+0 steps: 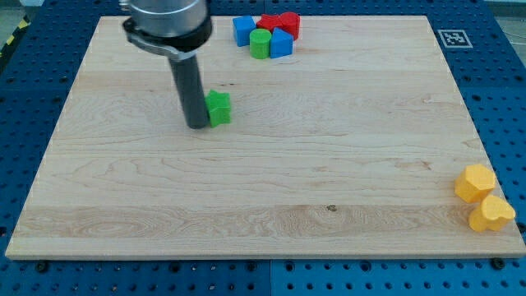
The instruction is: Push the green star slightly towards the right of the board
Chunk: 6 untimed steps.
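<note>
The rod's tip (198,125) rests on the wooden board (263,205), touching the green star (219,108) on its left side; the rod hides the star's left edge. There are no jaws to spread or close. At the view's top, two red blocks (281,23) sit partly hidden behind the blue blocks (279,43) and green cylinder (260,43). Two yellow blocks (483,197) lie at lower right.

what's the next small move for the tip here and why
Probably a short, straight slide toward the view's right. My tip sits right against the left side of the green star, so it is already lined up behind it. The wooden board to the star's right looks open, so a slight push should carry it there.
</note>
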Tool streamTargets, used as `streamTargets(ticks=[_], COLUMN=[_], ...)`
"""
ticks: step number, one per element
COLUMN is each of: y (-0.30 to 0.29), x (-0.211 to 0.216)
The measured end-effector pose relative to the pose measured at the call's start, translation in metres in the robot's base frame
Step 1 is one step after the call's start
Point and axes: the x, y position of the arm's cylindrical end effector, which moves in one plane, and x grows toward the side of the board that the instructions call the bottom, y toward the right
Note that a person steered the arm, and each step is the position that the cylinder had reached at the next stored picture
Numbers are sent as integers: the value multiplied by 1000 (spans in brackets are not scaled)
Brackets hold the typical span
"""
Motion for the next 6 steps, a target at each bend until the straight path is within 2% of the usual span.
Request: streamTargets(ticks=[1, 2, 3, 5, 6], y=[16, 16, 16, -8, 29], x=[-3, -40, -47, -77, -77])
